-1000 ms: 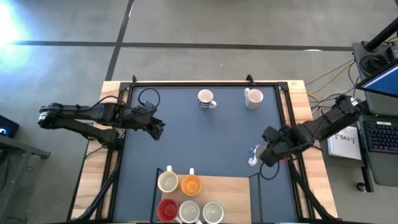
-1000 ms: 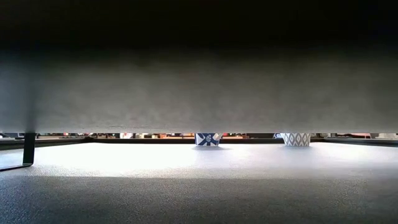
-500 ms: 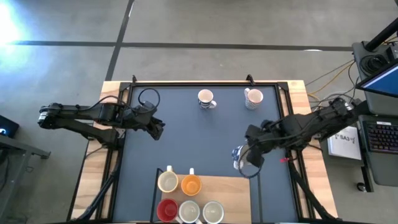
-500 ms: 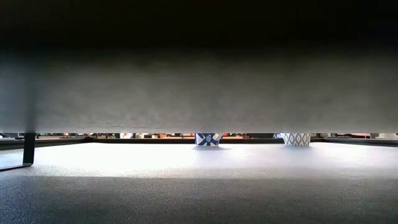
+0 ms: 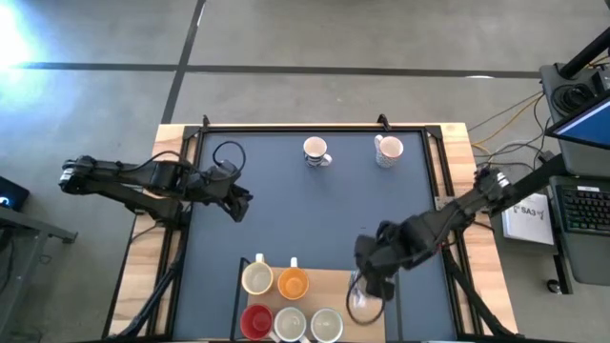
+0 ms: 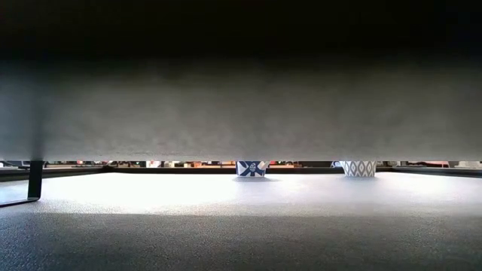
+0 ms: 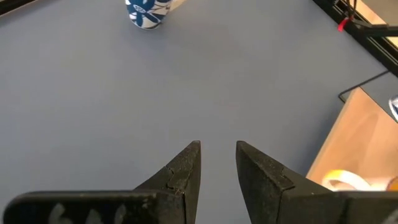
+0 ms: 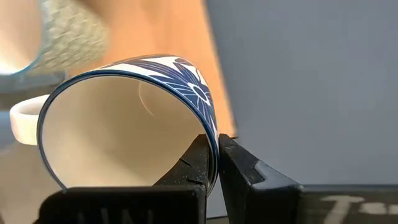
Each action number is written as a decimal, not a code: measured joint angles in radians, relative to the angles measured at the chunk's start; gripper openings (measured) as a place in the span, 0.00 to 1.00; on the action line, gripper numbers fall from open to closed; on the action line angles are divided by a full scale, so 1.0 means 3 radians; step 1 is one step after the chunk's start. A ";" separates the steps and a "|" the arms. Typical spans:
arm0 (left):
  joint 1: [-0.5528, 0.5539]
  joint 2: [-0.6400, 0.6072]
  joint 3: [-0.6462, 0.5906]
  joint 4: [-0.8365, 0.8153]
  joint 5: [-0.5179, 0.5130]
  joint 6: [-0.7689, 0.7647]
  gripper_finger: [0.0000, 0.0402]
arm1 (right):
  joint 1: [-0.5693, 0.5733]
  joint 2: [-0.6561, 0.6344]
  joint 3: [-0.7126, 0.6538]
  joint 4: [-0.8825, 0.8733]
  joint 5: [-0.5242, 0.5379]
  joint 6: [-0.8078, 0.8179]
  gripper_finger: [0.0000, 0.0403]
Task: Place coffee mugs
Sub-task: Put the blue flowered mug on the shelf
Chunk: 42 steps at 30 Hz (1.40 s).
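My right fingers (image 8: 214,163) pinch a blue-patterned mug's (image 8: 134,121) rim; overhead it's hard to make out. Left fingers (image 7: 217,163) stand apart.

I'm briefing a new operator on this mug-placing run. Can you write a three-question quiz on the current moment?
1. True or false: the right gripper pinches the rim of a blue-patterned mug.
2. How many mugs stand on the wooden board, not counting the held one?
A. three
B. five
C. seven
3. Fill in: two mugs stand near the far edge of the dark mat, the blue-and-white mug and the ____-patterned mug.

Key:
1. True.
2. B: cream, orange, red, two pale.
3. Diamond.
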<state>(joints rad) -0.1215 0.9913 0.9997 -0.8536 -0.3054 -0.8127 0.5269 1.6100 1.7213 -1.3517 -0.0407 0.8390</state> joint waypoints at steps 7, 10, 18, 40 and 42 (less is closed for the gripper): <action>-0.0078 -0.0001 0.0000 0.0000 0.0001 0.0018 0.21 | 0.0244 0.0479 0.0422 -0.0034 -0.0248 0.0134 0.03; -0.0098 -0.0001 0.0000 0.0000 0.0000 0.0059 0.21 | 0.0313 0.0658 0.0613 -0.0054 -0.0253 0.0183 0.03; -0.0109 -0.0001 -0.0003 -0.0003 0.0094 0.0292 0.21 | 0.0394 0.1047 0.0957 -0.0128 -0.0364 0.0322 0.03; -0.0111 -0.0004 -0.0004 -0.0006 0.0118 0.0415 0.21 | 0.0424 0.1273 0.0953 0.0002 -0.0543 0.0348 0.03; -0.0111 -0.0003 -0.0004 -0.0008 0.0118 0.0415 0.21 | 0.0424 0.1274 0.0953 0.0009 -0.0538 0.0347 0.03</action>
<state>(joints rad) -0.1547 0.9903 0.9985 -0.8558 -0.2699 -0.6884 0.6540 1.9921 2.0071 -1.3490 -0.2022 0.9431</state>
